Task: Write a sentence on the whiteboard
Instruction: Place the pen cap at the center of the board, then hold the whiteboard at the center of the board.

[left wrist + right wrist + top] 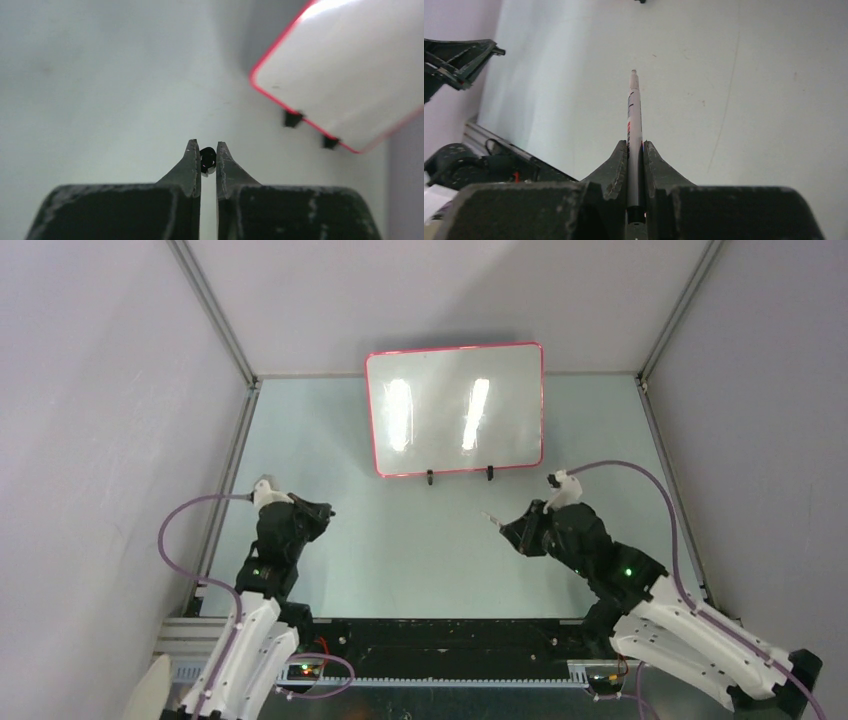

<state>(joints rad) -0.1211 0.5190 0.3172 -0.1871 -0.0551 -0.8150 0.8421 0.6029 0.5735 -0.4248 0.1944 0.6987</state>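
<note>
Starting at the left, the left gripper (207, 147) hangs over the table (400, 570) with its jaws nearly together, pinching a small black piece (208, 160). It is possibly the marker's cap, though the view is too tight to be sure. Farther back, at the middle, the whiteboard (455, 410) stands on its two clip feet (430, 477), glossy and blank: no stroke of the sentence shows. To the right, the right gripper (636, 145) is clamped on a marker (634, 110), its tip bare and well apart from the board. By this, all the writing is left to do.
</note>
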